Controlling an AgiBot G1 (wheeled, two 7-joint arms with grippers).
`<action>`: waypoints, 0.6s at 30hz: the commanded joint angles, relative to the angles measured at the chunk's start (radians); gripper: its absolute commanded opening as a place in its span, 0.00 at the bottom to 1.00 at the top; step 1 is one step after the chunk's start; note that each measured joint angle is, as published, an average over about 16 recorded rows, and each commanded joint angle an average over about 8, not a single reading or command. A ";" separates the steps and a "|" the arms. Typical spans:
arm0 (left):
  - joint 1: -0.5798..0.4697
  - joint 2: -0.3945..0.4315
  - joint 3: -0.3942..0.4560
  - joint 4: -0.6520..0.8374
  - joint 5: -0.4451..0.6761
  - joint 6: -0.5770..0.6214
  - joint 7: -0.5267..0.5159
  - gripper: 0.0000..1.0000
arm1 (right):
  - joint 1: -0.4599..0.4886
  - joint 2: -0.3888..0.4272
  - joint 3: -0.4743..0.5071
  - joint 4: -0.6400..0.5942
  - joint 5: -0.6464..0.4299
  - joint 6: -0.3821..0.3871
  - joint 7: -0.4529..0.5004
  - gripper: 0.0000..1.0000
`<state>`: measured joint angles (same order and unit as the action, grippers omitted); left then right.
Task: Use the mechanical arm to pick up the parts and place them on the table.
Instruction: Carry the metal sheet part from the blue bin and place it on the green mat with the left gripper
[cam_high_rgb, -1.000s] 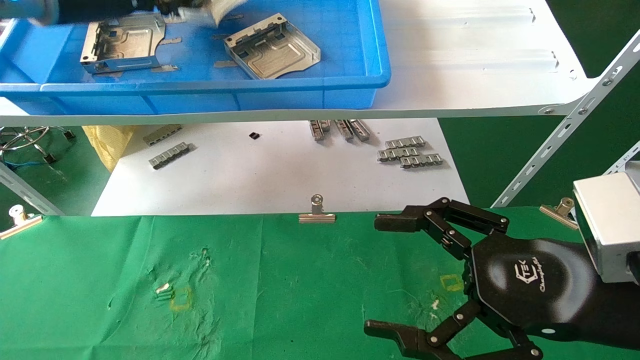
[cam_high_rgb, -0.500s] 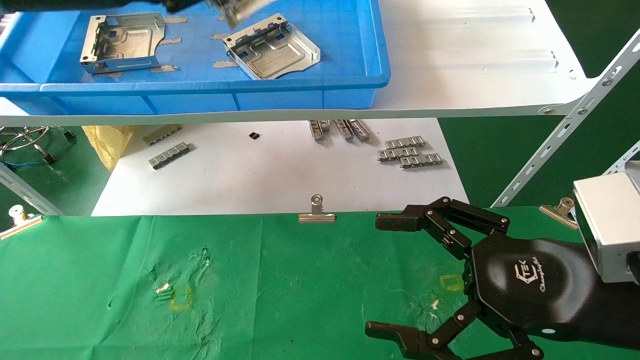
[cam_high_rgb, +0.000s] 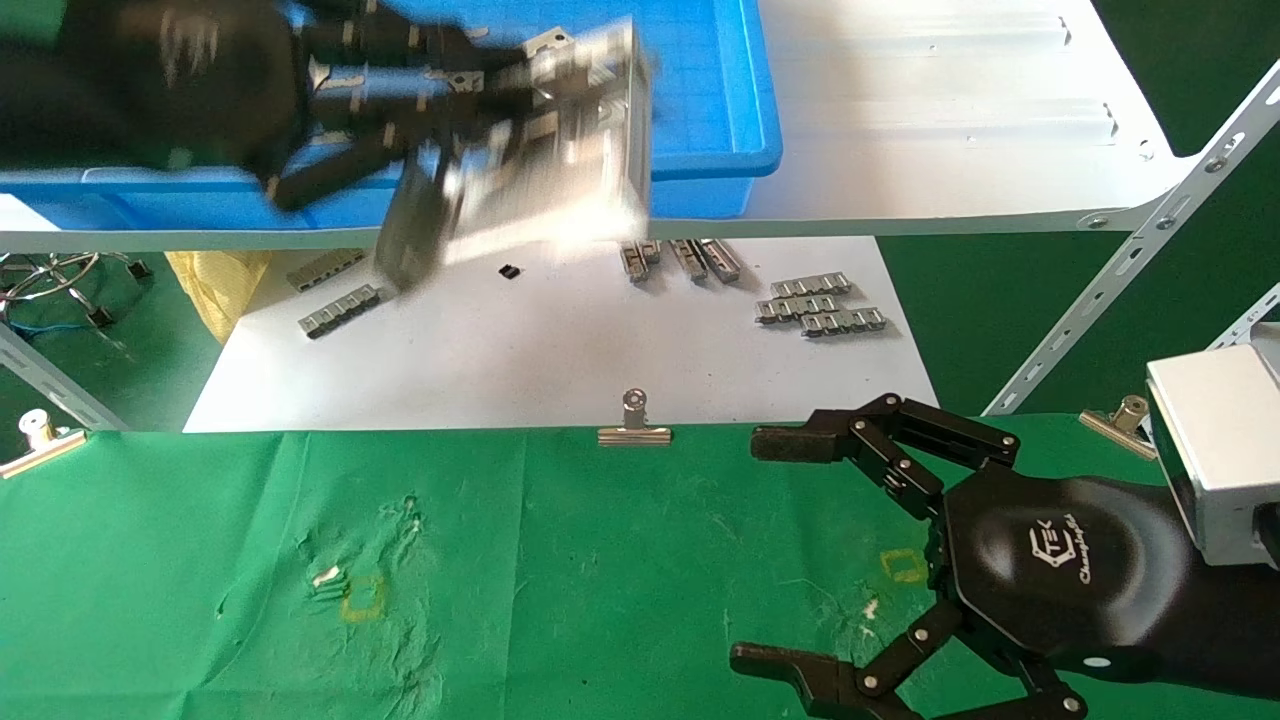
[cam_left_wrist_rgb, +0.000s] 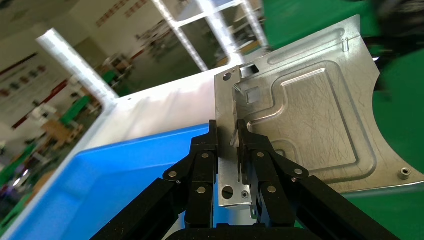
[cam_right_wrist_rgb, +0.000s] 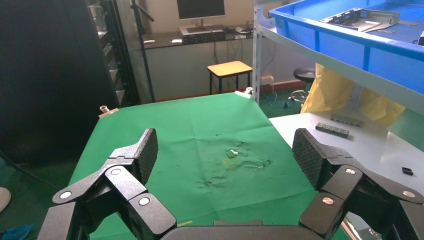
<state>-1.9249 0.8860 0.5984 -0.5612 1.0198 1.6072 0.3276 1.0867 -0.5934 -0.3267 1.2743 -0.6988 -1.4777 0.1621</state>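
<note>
White letters reading "TEK" are showing on the shiny black back of the right tool (cam_high_rgb: 790, 560), next to a small white logo mark. A line of thin curly writing is sitting just under those letters, but it is too small to read. No other words or numbers are showing clearly anywhere else.

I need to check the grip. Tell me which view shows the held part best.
Left wrist view: the part is sharp, its edge pinched by the left gripper. Head view shows it blurred; the right wrist view misses it.
</note>
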 joint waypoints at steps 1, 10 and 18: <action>0.050 -0.043 0.025 -0.099 -0.075 -0.001 -0.009 0.00 | 0.000 0.000 0.000 0.000 0.000 0.000 0.000 1.00; 0.119 -0.171 0.219 -0.219 -0.041 -0.019 0.156 0.00 | 0.000 0.000 0.000 0.000 0.000 0.000 0.000 1.00; 0.166 -0.174 0.345 -0.125 0.063 -0.026 0.413 0.00 | 0.000 0.000 0.000 0.000 0.000 0.000 0.000 1.00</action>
<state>-1.7541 0.7095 0.9250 -0.6763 1.0638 1.5700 0.7301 1.0869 -0.5932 -0.3272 1.2743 -0.6984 -1.4775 0.1619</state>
